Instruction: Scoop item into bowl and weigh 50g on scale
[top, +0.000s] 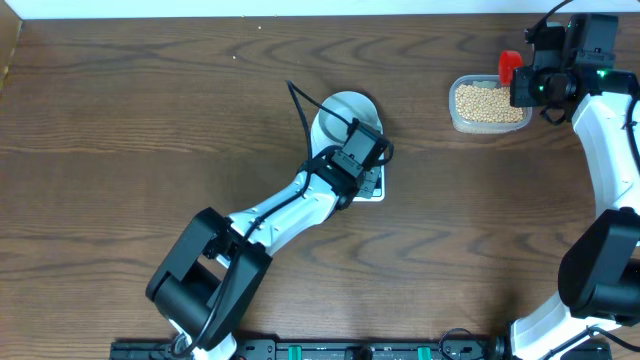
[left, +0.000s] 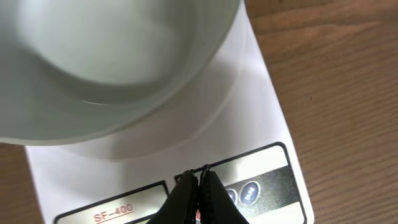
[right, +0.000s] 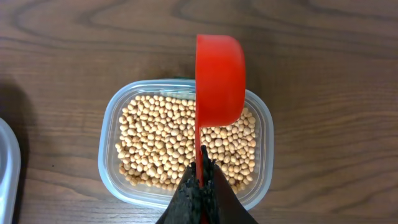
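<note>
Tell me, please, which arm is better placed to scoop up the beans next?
Right. The right gripper holds the red scoop over the tub of beans, while the left gripper sits shut and empty at the scale, by the bowl, far from the tub.

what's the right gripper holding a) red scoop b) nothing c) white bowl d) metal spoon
a: the right gripper is shut on the thin handle of a red scoop, seen in front of the beans in the clear tub.
</note>
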